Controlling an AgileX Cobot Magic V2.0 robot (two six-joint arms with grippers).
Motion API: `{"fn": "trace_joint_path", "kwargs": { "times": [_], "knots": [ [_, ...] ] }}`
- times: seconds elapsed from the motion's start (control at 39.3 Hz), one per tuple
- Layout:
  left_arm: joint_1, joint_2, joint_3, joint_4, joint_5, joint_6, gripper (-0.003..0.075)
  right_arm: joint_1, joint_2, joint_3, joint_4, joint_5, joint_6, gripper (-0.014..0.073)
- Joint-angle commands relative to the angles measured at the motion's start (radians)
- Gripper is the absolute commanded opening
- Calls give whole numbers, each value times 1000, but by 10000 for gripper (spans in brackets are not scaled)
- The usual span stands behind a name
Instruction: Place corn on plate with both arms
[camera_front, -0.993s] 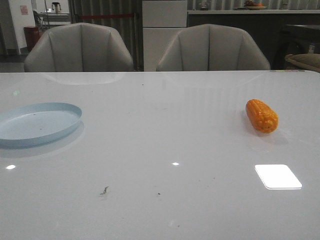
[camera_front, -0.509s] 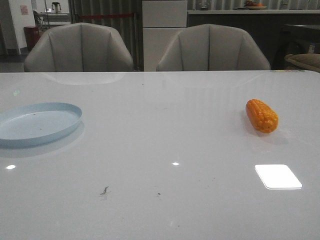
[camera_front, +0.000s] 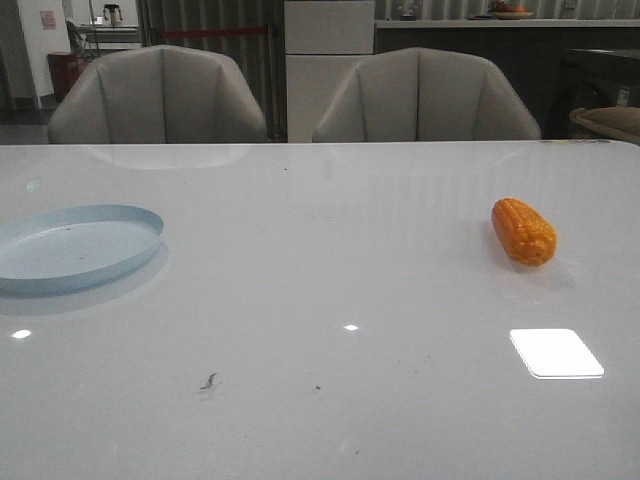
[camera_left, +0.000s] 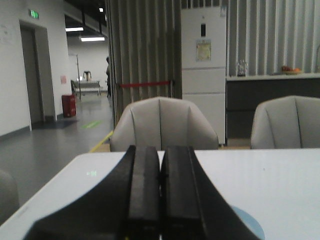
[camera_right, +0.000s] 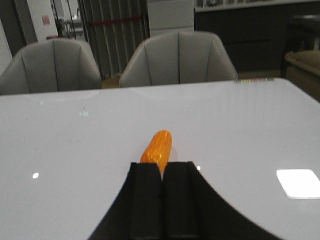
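Observation:
The orange corn (camera_front: 524, 231) lies on the white table at the right side, well apart from the pale-blue plate (camera_front: 75, 246) at the left edge. Neither arm shows in the front view. In the right wrist view my right gripper (camera_right: 161, 169) is shut and empty, its black fingertips (camera_right: 145, 172) pointing at the corn (camera_right: 158, 145), which lies just beyond them on the table. In the left wrist view my left gripper (camera_left: 160, 152) is shut and empty above the table, with a sliver of the plate (camera_left: 250, 225) showing beside the fingers.
Two grey chairs (camera_front: 160, 95) (camera_front: 425, 95) stand behind the table's far edge. A bright light reflection (camera_front: 556, 352) lies on the table in front of the corn. A few dark specks (camera_front: 208, 381) mark the table near the front.

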Motion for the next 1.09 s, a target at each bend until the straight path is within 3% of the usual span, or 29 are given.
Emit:
{"fn": "trace_joint_path", "kwargs": {
  "times": [0.0,0.15,0.31,0.53,0.64,1.07],
  "knots": [
    [3,-20,-8,-3,-117,-11,94,-6,-26,-39,12,-178,11,34],
    [3,-20,-86,37,-117,-11,94,-6,-26,-140,17,-177,11,34],
    [3,7,-215,48,-108,-11,94,-6,20,-352,17,-127,10,34],
    [3,156,-434,82,77,-11,94,-6,250,-595,17,31,10,34],
    [3,253,-493,122,136,-11,94,-6,361,-636,17,32,10,34],
    [3,677,-501,122,140,-11,94,-6,743,-640,17,146,10,34]
  ]
}}
